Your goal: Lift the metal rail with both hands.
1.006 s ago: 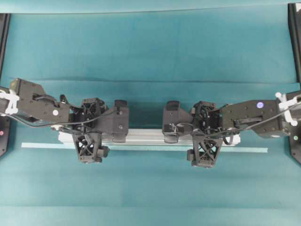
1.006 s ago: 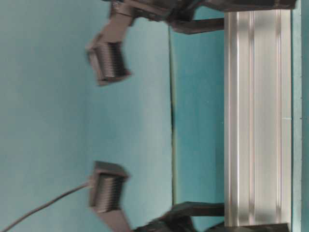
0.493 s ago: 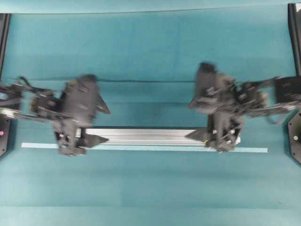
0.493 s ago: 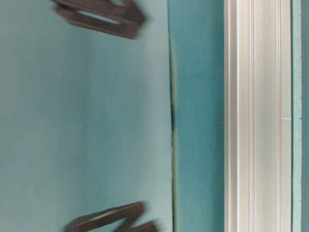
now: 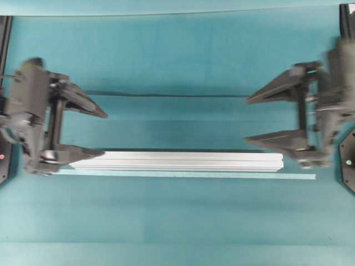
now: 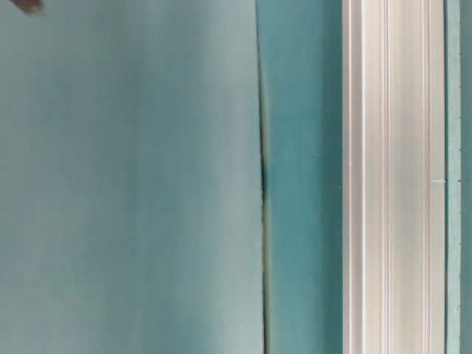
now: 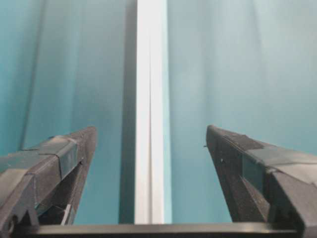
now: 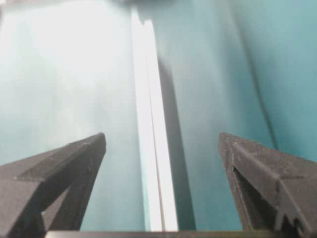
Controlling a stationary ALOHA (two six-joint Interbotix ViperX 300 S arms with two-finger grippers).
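The metal rail (image 5: 177, 161) lies flat on the teal cloth, a long grooved silver bar running left to right. My left gripper (image 5: 104, 133) is at the rail's left end, fingers pointing right and spread wide, the near finger (image 5: 83, 152) overlapping the rail's end in this view. My right gripper (image 5: 246, 121) hangs open by the right end, pointing left. Neither holds anything. In the left wrist view the rail (image 7: 150, 99) runs away between the open fingers of the left gripper (image 7: 151, 130). The right wrist view shows the rail (image 8: 147, 99) likewise, the right gripper (image 8: 162, 135) open. The rail (image 6: 391, 177) fills the table-level view's right side.
A thin pale tape strip (image 5: 299, 177) lies along the rail's near side. A fold in the cloth (image 5: 166, 95) crosses behind the rail. Black frame posts (image 5: 4, 44) stand at the left and right edges.
Both arms have risen high above the rail, with the fingers turned to point inward along it. The rail has stayed in place on the cloth.
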